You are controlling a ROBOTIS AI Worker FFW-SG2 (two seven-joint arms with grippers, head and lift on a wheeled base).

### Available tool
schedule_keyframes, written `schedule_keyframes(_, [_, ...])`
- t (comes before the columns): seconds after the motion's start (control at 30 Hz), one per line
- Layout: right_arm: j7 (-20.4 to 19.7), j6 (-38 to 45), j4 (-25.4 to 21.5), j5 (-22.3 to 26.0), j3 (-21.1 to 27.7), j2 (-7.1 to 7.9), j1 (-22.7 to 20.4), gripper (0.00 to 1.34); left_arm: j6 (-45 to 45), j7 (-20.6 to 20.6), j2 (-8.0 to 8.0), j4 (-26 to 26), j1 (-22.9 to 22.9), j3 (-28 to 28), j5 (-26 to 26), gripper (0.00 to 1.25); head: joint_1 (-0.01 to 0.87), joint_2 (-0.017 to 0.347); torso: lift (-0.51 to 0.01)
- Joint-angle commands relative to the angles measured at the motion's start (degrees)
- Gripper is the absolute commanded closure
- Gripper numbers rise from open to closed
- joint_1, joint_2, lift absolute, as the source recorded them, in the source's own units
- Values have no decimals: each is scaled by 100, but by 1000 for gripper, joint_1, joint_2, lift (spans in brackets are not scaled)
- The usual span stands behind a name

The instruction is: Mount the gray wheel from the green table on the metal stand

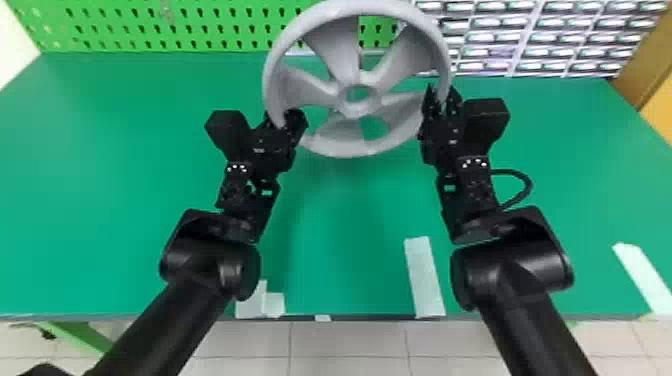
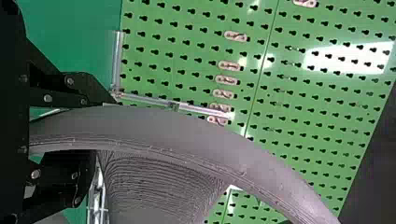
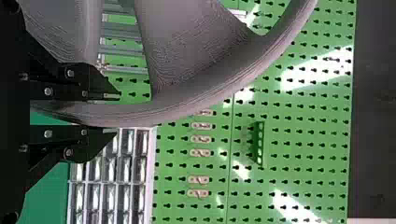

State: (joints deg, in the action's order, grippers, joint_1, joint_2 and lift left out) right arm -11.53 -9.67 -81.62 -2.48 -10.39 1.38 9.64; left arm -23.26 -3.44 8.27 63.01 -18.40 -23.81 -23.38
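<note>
Behind the far edge of the table (image 1: pixel 100 175), a green pegboard (image 1: pixel 120 25) stands at left and middle; it bears small pale clips (image 3: pixel 201 139) and a green bracket (image 3: pixel 259 143). Beyond that edge's right part is a rack of small bins (image 1: pixel 525 37), with a brownish-yellow panel (image 1: pixel 645 55) by the far right corner. Pale tape (image 1: pixel 424 277) runs to the near edge right of middle, another strip (image 1: pixel 642 277) lies near the near right corner, and short tape pieces (image 1: pixel 250 302) sit at the near edge left of middle. Light floor tiles (image 1: pixel 350 345) show past it.
</note>
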Motion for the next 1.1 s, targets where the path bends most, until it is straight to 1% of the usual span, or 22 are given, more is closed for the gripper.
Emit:
schedule_keyframes(0.0, [-157, 9, 76, -51, -25, -15, 82, 1335, -3, 18, -1, -69, -58, 34, 35, 1069, 867, 52, -100])
schedule_keyframes(0.27, [-263, 44, 173, -138, -51, -67, 170, 1334, -3, 62, -1, -184, -137, 157, 79, 1067, 867, 52, -100])
schedule_keyframes(0.5, [-500, 115, 173, -253, -121, -103, 205, 1334, -3, 97, -1, -289, -199, 166, 79, 1067, 867, 52, -100])
schedule_keyframes(0.77, [-605, 203, 173, -261, -112, -103, 205, 1335, 6, 97, -10, -368, -251, 148, 79, 1065, 867, 52, -100])
schedule_keyframes(0.93, [-605, 220, 173, -270, -68, -111, 223, 1334, 6, 97, -19, -412, -278, 148, 88, 1065, 867, 52, -100])
schedule_keyframes(1.07, [-605, 229, 182, -288, -33, -85, 249, 1335, -3, 115, -36, -500, -322, 148, 96, 1065, 867, 52, -100])
